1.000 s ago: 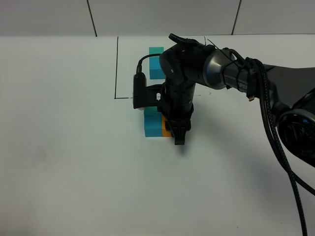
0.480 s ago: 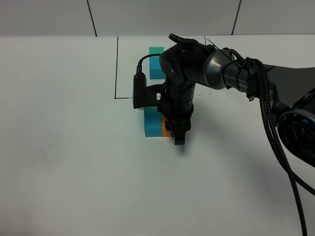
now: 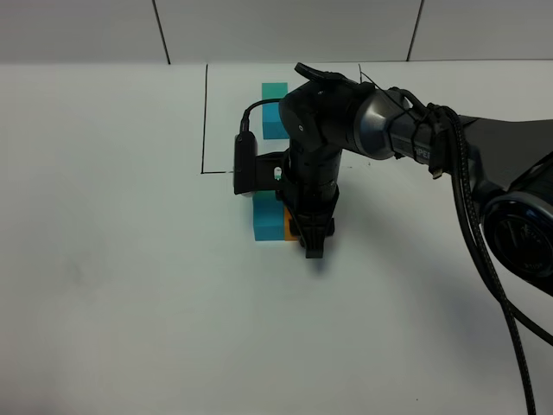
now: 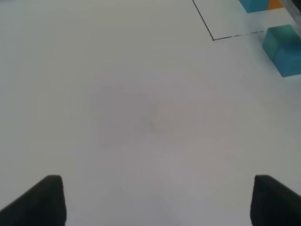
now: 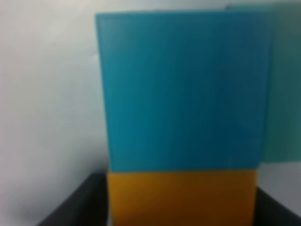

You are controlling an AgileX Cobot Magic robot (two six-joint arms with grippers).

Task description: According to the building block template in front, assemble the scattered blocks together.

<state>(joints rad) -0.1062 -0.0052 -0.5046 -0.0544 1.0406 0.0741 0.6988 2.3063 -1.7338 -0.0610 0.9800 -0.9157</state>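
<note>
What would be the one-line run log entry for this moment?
right gripper: at orange block, grip unclear | orange block: against blue block | left gripper: open, empty, above bare table

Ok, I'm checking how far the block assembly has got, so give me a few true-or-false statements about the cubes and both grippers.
1. The orange matte cube sits between the fingers of the right gripper. True.
2. The sky-blue matte cube stands well apart from the orange one. False: the two are face to face, with no gap showing.
3. The left gripper holds a teal-green cube. False: its jaws are open over the bare white table, holding nothing.
4. The blue and orange cubes at the right gripper lie outside the thin black drawn line. True.
</note>
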